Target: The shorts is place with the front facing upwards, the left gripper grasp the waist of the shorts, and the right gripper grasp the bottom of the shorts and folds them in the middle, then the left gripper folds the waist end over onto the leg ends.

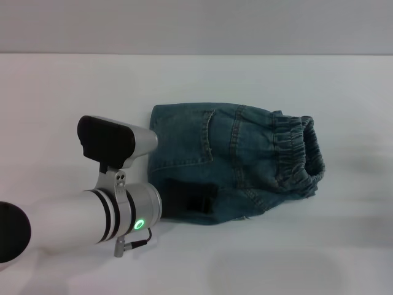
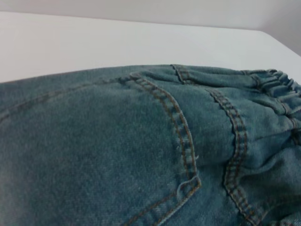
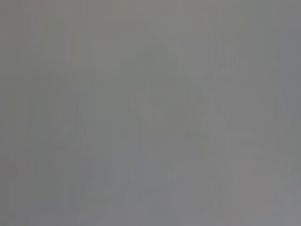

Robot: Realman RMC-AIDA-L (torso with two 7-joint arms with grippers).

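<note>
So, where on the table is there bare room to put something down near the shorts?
The table is bare behind the shorts, up to the far edge. It is bare also to the right of the waist, and along the near edge in front of the shorts. The left side is crowded: the left arm lies there, and its gripper sits on the shorts' near-left corner.

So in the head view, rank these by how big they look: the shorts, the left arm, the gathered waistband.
1. shorts
2. left arm, though it sits nearer the camera, so its true size is unsure
3. waistband
</note>
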